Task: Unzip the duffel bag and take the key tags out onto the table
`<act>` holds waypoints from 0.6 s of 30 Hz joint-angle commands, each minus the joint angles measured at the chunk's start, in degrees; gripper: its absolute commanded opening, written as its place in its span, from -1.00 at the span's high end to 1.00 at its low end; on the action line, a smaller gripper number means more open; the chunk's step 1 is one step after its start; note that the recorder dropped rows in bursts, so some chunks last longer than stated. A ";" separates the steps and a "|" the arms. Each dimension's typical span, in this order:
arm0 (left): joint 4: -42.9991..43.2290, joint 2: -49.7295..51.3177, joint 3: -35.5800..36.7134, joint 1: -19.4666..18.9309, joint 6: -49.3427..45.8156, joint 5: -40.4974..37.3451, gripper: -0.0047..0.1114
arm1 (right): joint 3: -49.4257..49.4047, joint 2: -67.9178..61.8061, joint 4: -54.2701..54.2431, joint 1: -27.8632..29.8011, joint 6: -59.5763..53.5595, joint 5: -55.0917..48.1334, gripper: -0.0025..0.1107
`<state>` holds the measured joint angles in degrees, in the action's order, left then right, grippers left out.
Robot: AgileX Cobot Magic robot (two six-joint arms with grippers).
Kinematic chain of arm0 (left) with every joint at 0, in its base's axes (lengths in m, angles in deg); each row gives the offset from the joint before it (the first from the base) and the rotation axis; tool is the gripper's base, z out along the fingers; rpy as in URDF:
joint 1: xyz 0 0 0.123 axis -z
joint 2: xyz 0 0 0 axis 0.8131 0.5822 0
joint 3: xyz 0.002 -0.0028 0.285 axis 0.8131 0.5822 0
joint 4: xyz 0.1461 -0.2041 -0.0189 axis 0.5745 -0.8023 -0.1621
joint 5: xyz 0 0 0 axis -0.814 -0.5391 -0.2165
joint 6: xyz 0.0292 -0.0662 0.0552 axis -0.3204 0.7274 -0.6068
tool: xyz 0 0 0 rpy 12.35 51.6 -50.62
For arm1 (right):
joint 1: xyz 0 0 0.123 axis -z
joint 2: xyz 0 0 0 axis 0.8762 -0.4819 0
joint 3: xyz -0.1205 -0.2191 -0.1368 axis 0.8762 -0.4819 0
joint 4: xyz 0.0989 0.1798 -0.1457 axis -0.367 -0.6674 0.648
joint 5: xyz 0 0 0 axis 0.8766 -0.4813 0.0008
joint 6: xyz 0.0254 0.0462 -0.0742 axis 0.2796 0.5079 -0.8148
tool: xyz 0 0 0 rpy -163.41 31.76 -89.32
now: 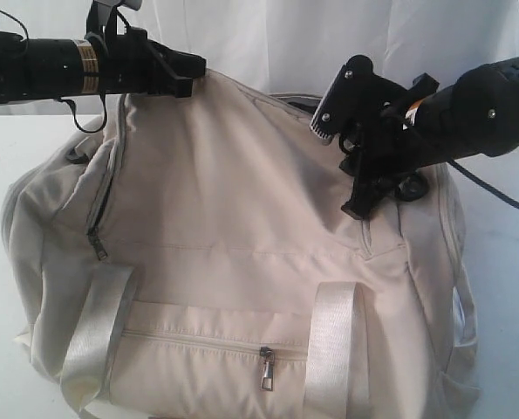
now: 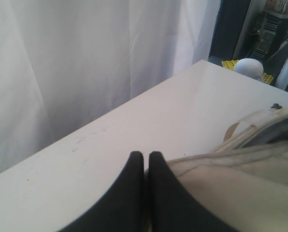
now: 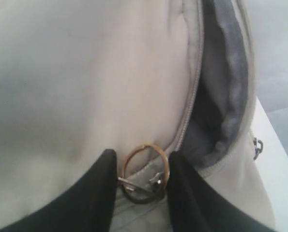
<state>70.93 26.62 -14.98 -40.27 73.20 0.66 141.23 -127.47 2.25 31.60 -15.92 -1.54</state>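
Right then, cream duffel bag (image 1: 242, 218) sat on the white table (image 1: 15, 157), zipper (image 3: 194, 82) part open, grey lining (image 3: 226, 96) showing; left gripper (image 2: 144, 157) pinched shut by the bag's top edge; right gripper (image 3: 143, 153) jaws stood around a metal ring (image 3: 144, 144), could not tell if they held it

The duffel bag (image 1: 242, 227) fills most of the exterior view, leaving bare table (image 1: 6, 157) only along the left and right edges. The left arm (image 1: 58, 65) and right arm (image 1: 477, 109) bar the upper corners. The unzipped slit (image 3: 221, 87) gapes wide; a metal ring (image 3: 144, 144) spans the right gripper (image 3: 143, 157) gap
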 commanded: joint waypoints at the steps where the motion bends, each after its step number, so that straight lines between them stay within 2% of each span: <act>1: -0.45 -0.90 -0.52 -0.25 0.00 -0.20 0.92 | 0.24 0.02 1.29 0.51 0.18 0.00 0.75; 3: -0.45 -0.90 -0.52 -0.25 0.00 -0.20 0.92 | 0.24 0.74 1.29 0.51 0.61 0.00 0.96; 9: -0.45 -0.90 -0.52 -0.25 0.00 -0.20 0.92 | 0.24 4.18 1.29 0.51 0.61 -1.55 0.96; 18: -0.46 -0.90 -0.52 -0.25 0.00 -0.55 0.92 | 0.24 7.56 1.29 0.51 0.44 -13.78 0.96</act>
<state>70.93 26.62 -14.98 -40.27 73.20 1.22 141.34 -121.28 2.96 31.60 -15.58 -11.50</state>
